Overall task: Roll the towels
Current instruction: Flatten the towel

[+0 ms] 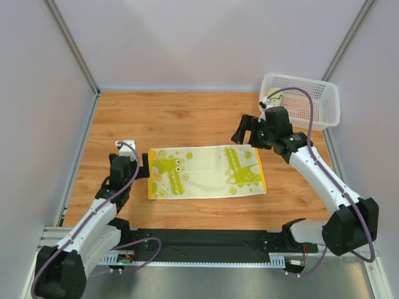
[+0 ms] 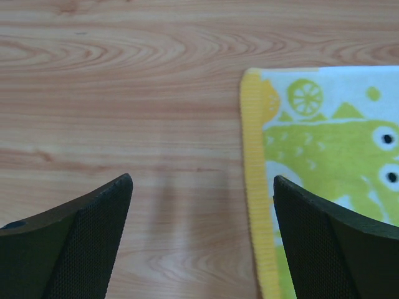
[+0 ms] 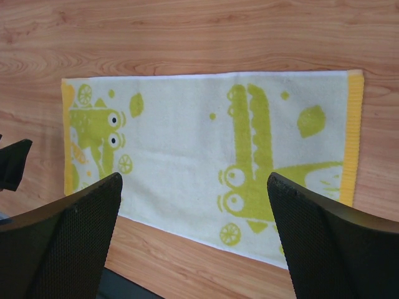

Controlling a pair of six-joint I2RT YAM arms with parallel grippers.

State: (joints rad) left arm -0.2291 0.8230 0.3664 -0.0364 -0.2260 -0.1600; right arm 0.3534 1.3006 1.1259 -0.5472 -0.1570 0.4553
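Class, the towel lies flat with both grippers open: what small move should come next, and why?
Probably lower the left gripper onto the yellow end band of the towel and pinch it: the towel lies flat, unrolled, and the open jaws straddle that edge.

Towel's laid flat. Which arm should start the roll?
Probably left. The left hand sits open, low, straddling the towel's yellow end band; the right hand hangs open higher, by the far corner.
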